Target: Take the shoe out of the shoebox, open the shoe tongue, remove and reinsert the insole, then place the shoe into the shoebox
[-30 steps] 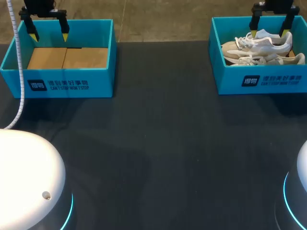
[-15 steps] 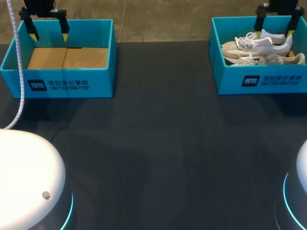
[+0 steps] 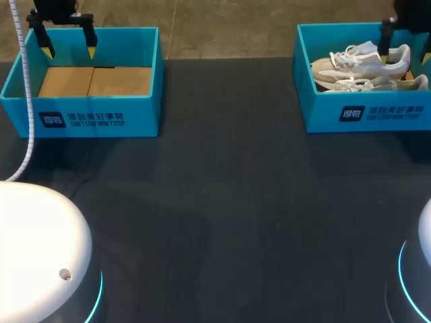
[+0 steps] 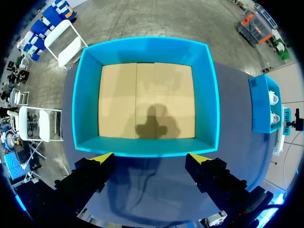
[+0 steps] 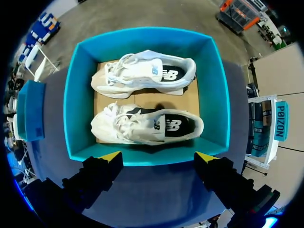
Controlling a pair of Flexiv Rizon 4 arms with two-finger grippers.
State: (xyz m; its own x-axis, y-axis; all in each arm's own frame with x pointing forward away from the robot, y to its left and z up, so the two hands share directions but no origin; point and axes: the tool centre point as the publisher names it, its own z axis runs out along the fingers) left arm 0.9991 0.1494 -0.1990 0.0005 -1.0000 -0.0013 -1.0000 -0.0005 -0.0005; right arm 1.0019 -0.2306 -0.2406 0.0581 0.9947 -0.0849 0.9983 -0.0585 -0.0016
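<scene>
Right wrist view: straight down into the open-topped teal shoebox [image 5: 76, 95], rectangular and smooth-walled, floored with flat brown cardboard. Holds two pale shoes lying lengthwise and parallel, toes toward the same end wall: the near shoe [image 5: 142, 126] closer to the gripper, the far shoe [image 5: 142, 73] beyond it, both of soft cream mesh with looped white laces and dark oval openings. Hangs above the box's near wall, right gripper [image 5: 158, 156], yellow wedge tips spread wide, nothing between them. Left wrist view: left gripper [image 4: 151, 157] just as wide and bare, over the near wall of a second teal box [image 4: 88, 95] with only seamed cardboard inside. Head view: both boxes at the far corners of the dark matte table [image 3: 222, 202], well apart.
</scene>
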